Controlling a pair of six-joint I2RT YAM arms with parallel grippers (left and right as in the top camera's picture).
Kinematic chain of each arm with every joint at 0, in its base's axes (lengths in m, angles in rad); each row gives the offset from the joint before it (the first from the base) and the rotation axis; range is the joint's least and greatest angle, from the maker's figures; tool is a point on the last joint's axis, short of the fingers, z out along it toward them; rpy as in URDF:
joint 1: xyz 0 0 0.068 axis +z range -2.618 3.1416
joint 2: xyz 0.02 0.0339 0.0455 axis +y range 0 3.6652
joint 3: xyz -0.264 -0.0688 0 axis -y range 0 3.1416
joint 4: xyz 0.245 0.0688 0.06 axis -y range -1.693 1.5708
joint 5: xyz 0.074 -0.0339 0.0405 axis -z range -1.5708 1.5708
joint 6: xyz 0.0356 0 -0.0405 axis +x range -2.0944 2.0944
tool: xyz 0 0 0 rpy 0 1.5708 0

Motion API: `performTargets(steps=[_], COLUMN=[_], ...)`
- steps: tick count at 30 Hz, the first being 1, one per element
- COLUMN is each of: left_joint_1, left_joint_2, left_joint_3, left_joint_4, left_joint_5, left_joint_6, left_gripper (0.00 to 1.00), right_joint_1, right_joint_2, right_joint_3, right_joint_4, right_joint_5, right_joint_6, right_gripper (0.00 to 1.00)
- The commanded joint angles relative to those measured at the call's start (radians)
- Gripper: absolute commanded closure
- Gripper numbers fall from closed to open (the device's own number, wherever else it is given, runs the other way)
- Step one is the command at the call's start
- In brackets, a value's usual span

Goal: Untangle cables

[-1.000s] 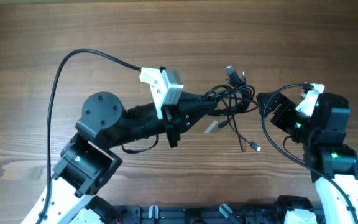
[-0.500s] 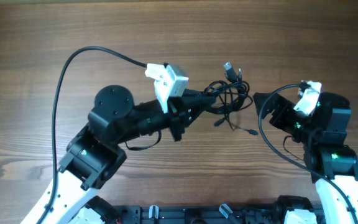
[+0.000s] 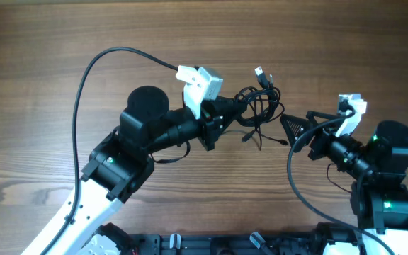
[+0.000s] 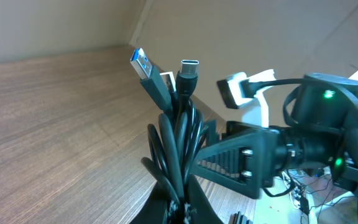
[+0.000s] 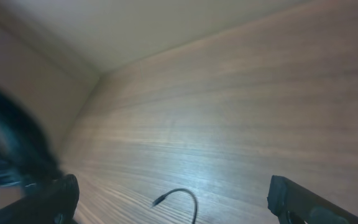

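Cables [image 3: 262,106] bunched in left gripper [image 3: 235,113], jaws clamped shut on the bundle, plugs pointing up, above the desk [image 3: 62,42]. Right gripper [image 3: 295,125] just beside them, jaws wide open, holding nothing.

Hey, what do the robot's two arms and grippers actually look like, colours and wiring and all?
The left arm and right arm are mostly black, with rounded joints, white lower links and small green lights. Each carries a white wrist module trailing a thick black cable. The left gripper and right gripper have black tapering fingers.
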Motion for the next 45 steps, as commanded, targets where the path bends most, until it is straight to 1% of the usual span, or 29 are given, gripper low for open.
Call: performTargets(steps=[1, 5, 12, 14, 16, 19, 21, 22, 24, 25, 27, 30, 31, 32, 36, 38, 42, 45], left_joint_1=[0.008, 0.008, 0.006, 0.006, 0.006, 0.006, 0.0, -0.005, -0.021, -0.031, -0.048, -0.065, -0.071, -0.076, -0.079, -0.079, -0.079, -0.079], left_joint_2=[0.001, 0.002, 0.002, 0.002, 0.002, 0.002, 0.002, 0.002, 0.002, 0.003, 0.003, 0.003, 0.003, 0.003, 0.003, 0.003, 0.003, 0.003], left_joint_3=[0.018, 0.018, 0.018, 0.018, 0.018, 0.018, 0.018, 0.018, 0.018, 0.018, 0.018, 0.018, 0.018, 0.018, 0.018, 0.018, 0.018, 0.018], left_joint_4=[0.006, 0.006, 0.006, 0.006, 0.006, 0.007, 0.007, 0.008, 0.011, 0.015, 0.027, 0.035, 0.037, 0.041, 0.05, 0.05, 0.057, 0.072], left_joint_5=[-0.01, -0.01, 0.013, 0.043, 0.069, 0.082, 0.082, 0.082, 0.082, 0.082, 0.082, 0.081, 0.081, 0.081, 0.057, 0.011, -0.142, -0.205], left_joint_6=[0.006, 0.006, 0.001, 0.001, 0.001, -0.002, -0.002, -0.002, -0.002, -0.002, -0.002, -0.002, -0.002, -0.002, -0.002, -0.011, -0.117, -0.165], left_gripper=[0.96, 0.96, 0.96, 0.96, 0.96, 0.96, 0.96, 0.96, 0.96, 0.96, 0.96, 0.96, 0.96, 0.96, 0.96, 0.96, 0.96, 0.96], right_joint_1=[-0.004, -0.004, -0.004, -0.004, -0.004, -0.004, -0.004, -0.004, -0.004, -0.004, -0.004, -0.004, -0.004, -0.004, -0.004, -0.004, -0.004, -0.004], right_joint_2=[-0.019, -0.019, -0.018, -0.018, -0.018, -0.018, -0.018, -0.018, -0.018, -0.018, -0.018, -0.018, -0.018, -0.018, -0.018, -0.018, -0.018, -0.018], right_joint_3=[0.0, 0.0, 0.0, 0.0, 0.0, 0.0, 0.0, 0.0, 0.0, 0.0, 0.0, 0.0, 0.0, 0.0, 0.0, 0.0, -0.001, -0.001], right_joint_4=[0.039, 0.089, 0.125, 0.128, 0.128, 0.132, 0.136, 0.138, 0.139, 0.139, 0.138, 0.138, 0.138, 0.136, 0.138, 0.136, 0.135, 0.136], right_joint_5=[-0.142, -0.269, -0.338, -0.34, -0.34, -0.34, -0.341, -0.341, -0.343, -0.348, -0.348, -0.348, -0.348, -0.348, -0.348, -0.348, -0.364, -0.401], right_joint_6=[-0.053, -0.092, -0.097, -0.097, -0.097, -0.097, -0.094, -0.093, -0.093, -0.093, -0.093, -0.093, -0.093, -0.093, -0.093, -0.094, -0.107, -0.135], right_gripper=[0.0, 0.0, 0.01, 0.06, 0.15, 0.34, 0.43, 0.45, 0.47, 0.51, 0.64, 0.68, 0.71, 0.77, 0.9, 0.95, 0.96, 0.96])
